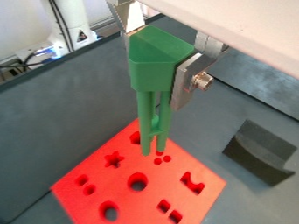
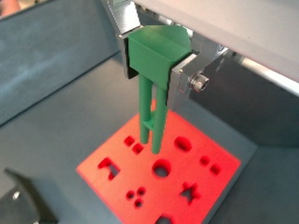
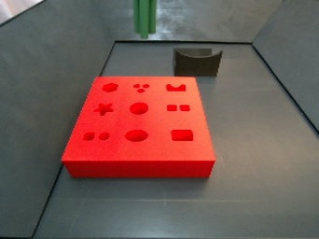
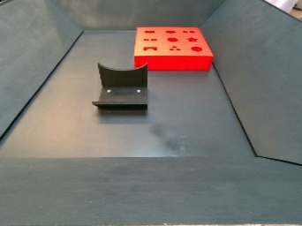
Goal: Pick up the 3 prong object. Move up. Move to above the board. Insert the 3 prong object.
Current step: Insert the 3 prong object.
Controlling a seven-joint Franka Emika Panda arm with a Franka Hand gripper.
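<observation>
Pincer (image 1: 162,63) fingers are seen clamped on the wide head of the green 3 prong object (image 1: 153,83), which is held upright with its thin prongs pointing down; the same grip is shown in both wrist views (image 2: 158,59). The peg is raised well clear of the red board (image 1: 122,188), and open air is seen between the prong tips and the board's top face. In a wrist view the prong tips line up near the three small dots cut into the board (image 2: 142,196), though how exactly cannot be told.

In a side view only the lower green prongs (image 3: 145,17) are seen at the top edge, above the far end of the bin. The board (image 3: 137,126) lies flat on the grey worktop (image 3: 262,140), with free floor on all sides and sloping grey walls around. The dark fixture (image 3: 197,61) stands just behind the board, apart from it. In a side view the fixture (image 4: 119,87) and board (image 4: 172,47) are seen with wide bare floor in front.

No writing can be read.
</observation>
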